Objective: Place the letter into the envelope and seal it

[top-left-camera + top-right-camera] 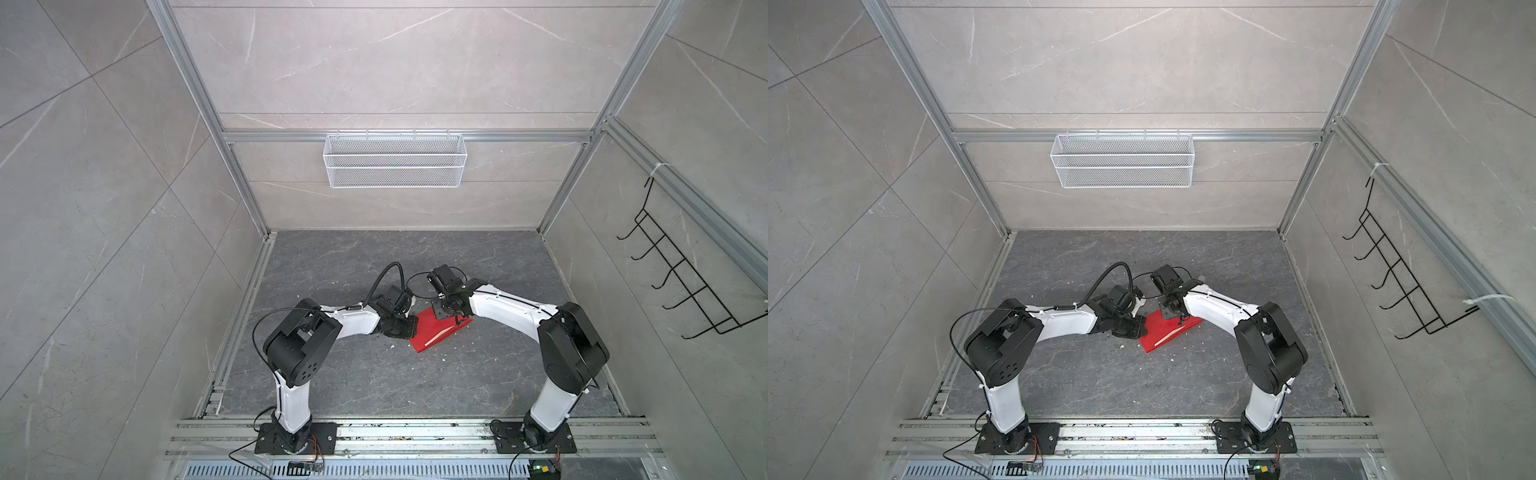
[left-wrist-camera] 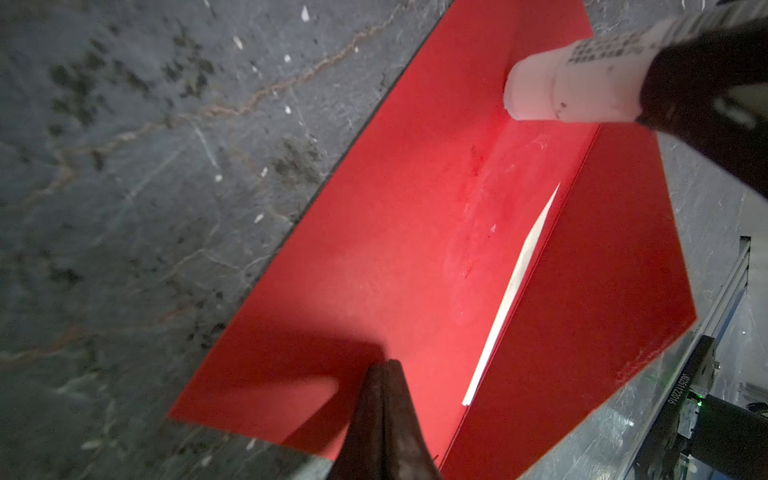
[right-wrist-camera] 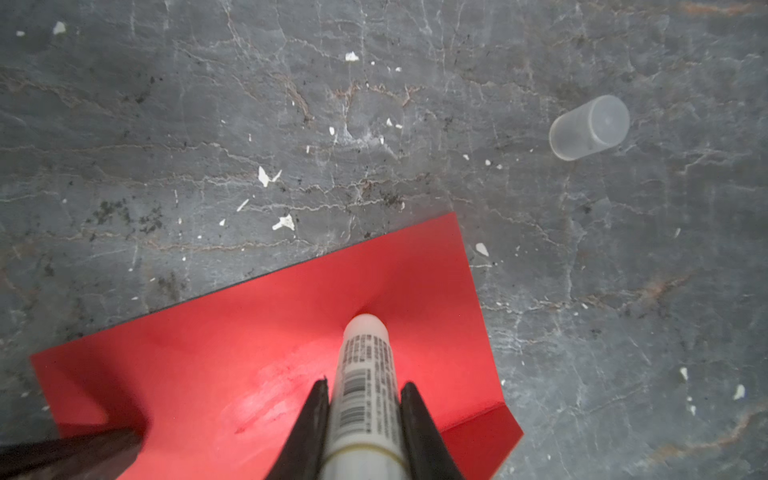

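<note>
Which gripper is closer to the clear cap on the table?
Right. The right gripper, holding the glue stick, is at the envelope's end nearest the cap; the left gripper is at its opposite end.

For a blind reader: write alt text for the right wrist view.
The right hand holds a white glue stick, its tip on the red envelope, beside a shiny glue smear. A clear cap lies apart on the grey table.

Both top views look evenly, softly lit to us, with no hard shadows; wide-angle stretch splays the frame rails (image 1: 196,95) toward the edges. In the wrist views we find a bright hotspot on the envelope (image 2: 415,232), a dim table (image 2: 124,187) around it, and a blurred glue stick (image 2: 577,87) and left gripper (image 2: 384,368), which casts a dark shadow.
</note>
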### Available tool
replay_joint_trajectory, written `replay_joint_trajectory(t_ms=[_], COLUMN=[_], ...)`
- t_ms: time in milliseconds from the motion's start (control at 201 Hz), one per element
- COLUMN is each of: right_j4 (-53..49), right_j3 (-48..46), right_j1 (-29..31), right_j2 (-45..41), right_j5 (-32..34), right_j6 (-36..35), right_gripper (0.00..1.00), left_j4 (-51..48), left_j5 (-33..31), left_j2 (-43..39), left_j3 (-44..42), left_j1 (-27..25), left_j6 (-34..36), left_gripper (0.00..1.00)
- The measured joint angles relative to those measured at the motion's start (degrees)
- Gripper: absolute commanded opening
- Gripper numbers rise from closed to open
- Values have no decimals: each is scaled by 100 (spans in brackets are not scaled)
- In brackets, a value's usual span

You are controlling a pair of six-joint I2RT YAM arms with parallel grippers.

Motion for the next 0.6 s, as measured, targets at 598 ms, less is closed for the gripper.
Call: replay_joint_trajectory(t_ms=[598], right_j4=[20], right_j3=[-144], right_j1=[-254], right_j2=[-1261], right_j5=[-905], right_j6=[55], right_gripper=[0], left_j4=[-7], left_j5=[0], left_j2=[11], left_j3=[11], left_j1=[-2], left_j6=[0], left_gripper=[0])
